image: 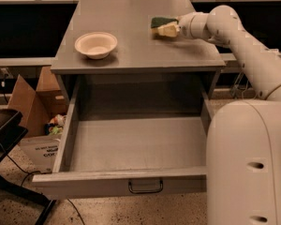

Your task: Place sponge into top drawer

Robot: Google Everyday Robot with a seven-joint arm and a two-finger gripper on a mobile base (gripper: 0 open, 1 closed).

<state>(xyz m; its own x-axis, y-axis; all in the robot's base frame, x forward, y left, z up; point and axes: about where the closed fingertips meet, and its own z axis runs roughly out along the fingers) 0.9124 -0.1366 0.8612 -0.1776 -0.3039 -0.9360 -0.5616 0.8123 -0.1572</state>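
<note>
The sponge [161, 25], dark green on top and yellow below, is over the right rear of the grey cabinet top [131, 41], tilted and slightly raised. My gripper [173, 28] reaches in from the right and is shut on the sponge's right end. The top drawer [84, 184] is pulled fully open below the cabinet front. Its grey inside holds nothing, and a small dark bail handle [145, 187] sits at the centre of its front panel. The gripper and sponge are behind and above the drawer's right rear corner.
A cream round bowl [96, 44] stands on the left of the cabinet top. A cardboard box [35, 102] with clutter and a black chair [4, 130] stand left of the drawer. My white arm and base [248, 163] fill the right side.
</note>
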